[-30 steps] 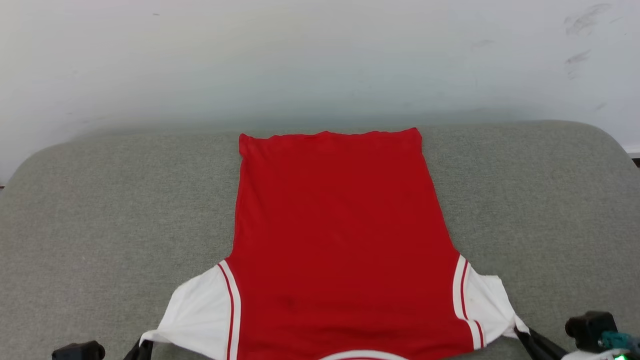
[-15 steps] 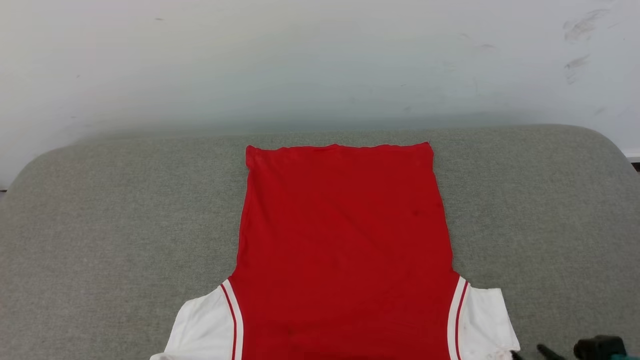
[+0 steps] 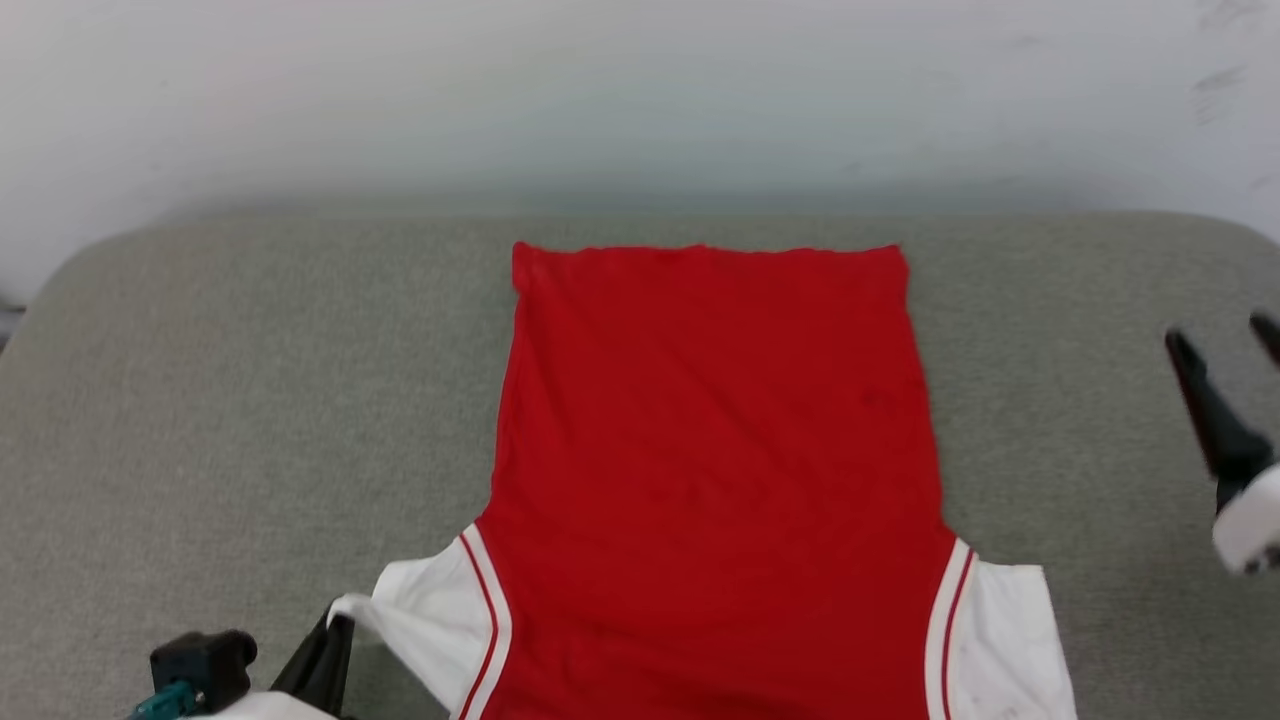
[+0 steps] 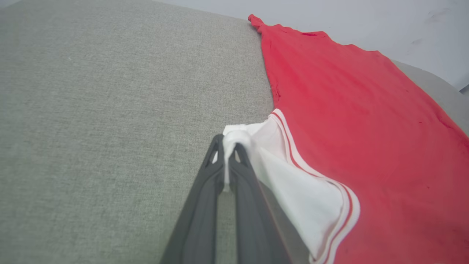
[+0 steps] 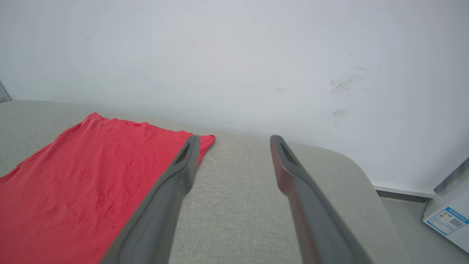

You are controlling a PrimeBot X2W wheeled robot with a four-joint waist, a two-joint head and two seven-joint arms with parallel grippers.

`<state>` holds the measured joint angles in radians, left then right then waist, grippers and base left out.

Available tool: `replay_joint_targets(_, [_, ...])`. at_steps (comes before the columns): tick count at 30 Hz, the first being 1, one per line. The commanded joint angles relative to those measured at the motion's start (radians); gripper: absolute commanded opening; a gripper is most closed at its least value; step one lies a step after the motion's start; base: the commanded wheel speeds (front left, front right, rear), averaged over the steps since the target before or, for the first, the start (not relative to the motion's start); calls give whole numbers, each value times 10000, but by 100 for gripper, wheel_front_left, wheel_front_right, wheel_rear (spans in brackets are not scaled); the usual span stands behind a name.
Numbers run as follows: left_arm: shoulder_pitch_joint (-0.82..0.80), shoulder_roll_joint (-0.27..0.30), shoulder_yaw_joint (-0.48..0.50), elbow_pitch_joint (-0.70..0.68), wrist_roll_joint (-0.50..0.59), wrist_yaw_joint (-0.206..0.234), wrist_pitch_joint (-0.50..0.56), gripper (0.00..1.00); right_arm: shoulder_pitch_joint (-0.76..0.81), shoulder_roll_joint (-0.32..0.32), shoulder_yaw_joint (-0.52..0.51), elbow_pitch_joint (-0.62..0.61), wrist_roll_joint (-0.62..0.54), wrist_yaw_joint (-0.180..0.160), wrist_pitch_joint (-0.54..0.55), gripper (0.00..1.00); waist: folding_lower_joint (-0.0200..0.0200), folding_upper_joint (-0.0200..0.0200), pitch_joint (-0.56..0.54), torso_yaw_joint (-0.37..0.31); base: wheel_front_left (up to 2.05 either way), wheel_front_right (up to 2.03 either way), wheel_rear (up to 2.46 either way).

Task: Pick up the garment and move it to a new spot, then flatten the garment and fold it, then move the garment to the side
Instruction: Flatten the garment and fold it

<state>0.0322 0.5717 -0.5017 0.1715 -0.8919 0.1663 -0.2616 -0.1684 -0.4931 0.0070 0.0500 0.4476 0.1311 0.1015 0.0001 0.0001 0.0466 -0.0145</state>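
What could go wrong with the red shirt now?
1. The left gripper pinches only the tip of a white sleeve; the cloth might slip out.
2. The right gripper hangs open beside the jersey T-shirt, holding nothing, so a one-sided pull could drag the flat shirt crooked or wrinkle it on the grey cushion.

A grey fabric surface [image 3: 200, 400] meets a scuffed white wall [image 3: 640, 90], a labelled box [image 5: 449, 216] nearby.
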Motion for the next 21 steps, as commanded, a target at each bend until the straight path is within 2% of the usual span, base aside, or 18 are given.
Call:
replay_joint_targets(1, [-316, -10, 67, -102, 153, -79, -47, 0, -590, -3, -29, -165, -14, -8, 257, 100, -1, -1, 634, 449, 0, 0, 0])
replay_joint_targets(4, [-809, -93, 63, -315, 396, -166, -47, 0, -1788, -247, -38, -319, -139, -8, 940, 100, -1, -1, 1268, 800, 0, 0, 0])
replay_joint_targets(9, [-1515, -361, 159, -557, 798, -357, -48, 0, -3908, -560, 594, 20, -318, -8, 2479, 100, -1, -1, 2329, 1299, 0, 0, 0])
replay_joint_targets(13, [-1990, -667, 315, -664, 1102, -541, -42, 0, -5567, -636, 1126, 752, -372, -8, 4003, 100, -1, -1, 3153, 1642, 0, 0, 0])
replay_joint_targets(21, [-2602, -1342, 688, -809, 1737, -1003, -39, 0, -7906, -701, 1805, 2713, -413, -9, 7741, 100, -1, -1, 4474, 2220, 0, 0, 0])
